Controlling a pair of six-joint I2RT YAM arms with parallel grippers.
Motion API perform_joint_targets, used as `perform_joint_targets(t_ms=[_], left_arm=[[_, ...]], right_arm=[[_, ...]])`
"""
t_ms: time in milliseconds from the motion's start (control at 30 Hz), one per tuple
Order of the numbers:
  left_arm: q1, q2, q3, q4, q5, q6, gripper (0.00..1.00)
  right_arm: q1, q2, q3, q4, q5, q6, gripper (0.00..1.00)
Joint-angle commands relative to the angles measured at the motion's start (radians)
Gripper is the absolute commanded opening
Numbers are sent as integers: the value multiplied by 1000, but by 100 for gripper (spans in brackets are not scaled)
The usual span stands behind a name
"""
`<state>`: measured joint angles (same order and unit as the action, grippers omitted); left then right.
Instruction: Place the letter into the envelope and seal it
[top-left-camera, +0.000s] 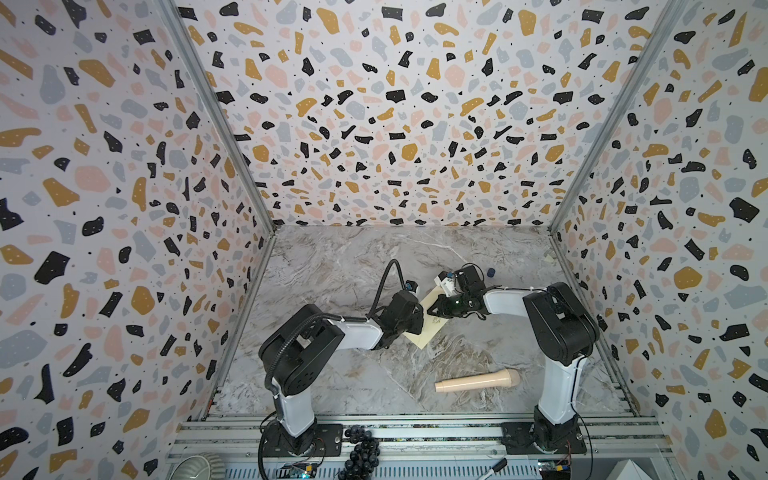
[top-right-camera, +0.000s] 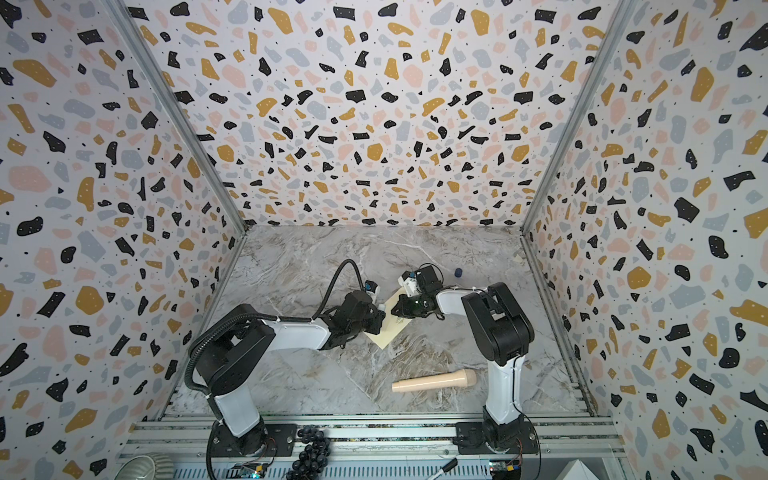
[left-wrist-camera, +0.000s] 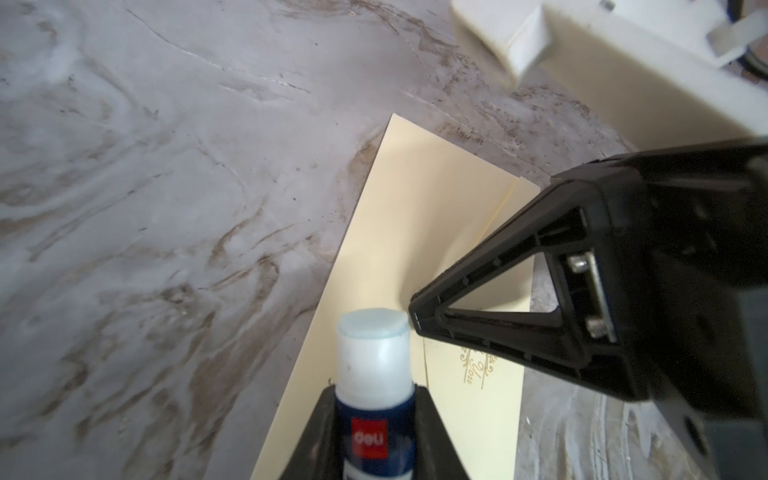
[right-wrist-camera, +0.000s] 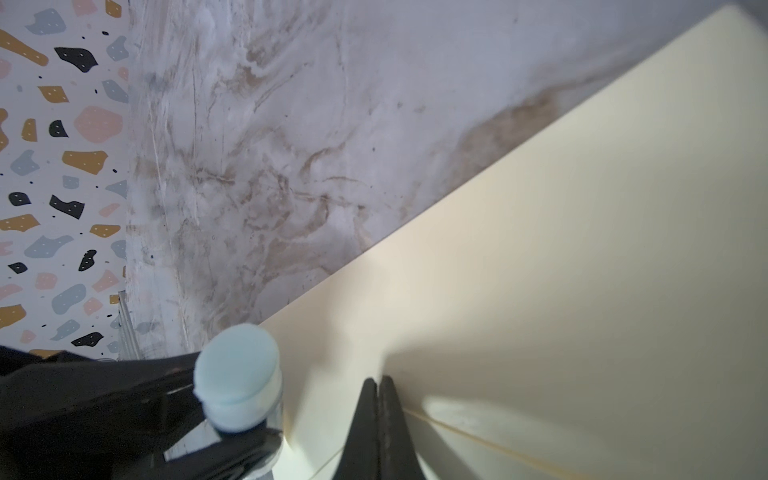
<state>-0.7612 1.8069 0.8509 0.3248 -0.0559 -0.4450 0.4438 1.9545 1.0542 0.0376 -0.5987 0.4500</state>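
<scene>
The pale cream-yellow envelope (top-left-camera: 432, 330) (top-right-camera: 392, 330) lies slantwise on the marble table between the two arms. Its flap (left-wrist-camera: 415, 216) lies folded down over the body, with a gold emblem (left-wrist-camera: 476, 368) on it. My left gripper (top-left-camera: 417, 320) (top-right-camera: 380, 320) (left-wrist-camera: 374, 399) is shut on a blue-labelled glue stick (left-wrist-camera: 372, 353) (right-wrist-camera: 237, 374). The stick's bare pale glue tip stands over the envelope. My right gripper (top-left-camera: 430, 309) (top-right-camera: 394, 311) (right-wrist-camera: 379, 382) is shut, with its tip on the envelope (right-wrist-camera: 540, 249) beside the glue tip. The letter is out of view.
A beige club-shaped wooden piece (top-left-camera: 478, 381) (top-right-camera: 434, 381) lies near the front right. A small dark blue cap (top-left-camera: 491, 272) sits behind the right arm. A bunch of black grapes (top-left-camera: 361, 449) hangs over the front rail. Patterned walls close in three sides.
</scene>
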Motion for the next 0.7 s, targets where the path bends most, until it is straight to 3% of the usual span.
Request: perform_joint_targets(t_ms=[0, 667], left_arm=[[0, 32, -12, -60, -26, 23, 0], [0, 41, -9, -58, -24, 18, 0]], right_arm=[[-32, -3, -19, -59, 77, -21, 0], [-104, -31, -67, -85, 100, -62, 0]])
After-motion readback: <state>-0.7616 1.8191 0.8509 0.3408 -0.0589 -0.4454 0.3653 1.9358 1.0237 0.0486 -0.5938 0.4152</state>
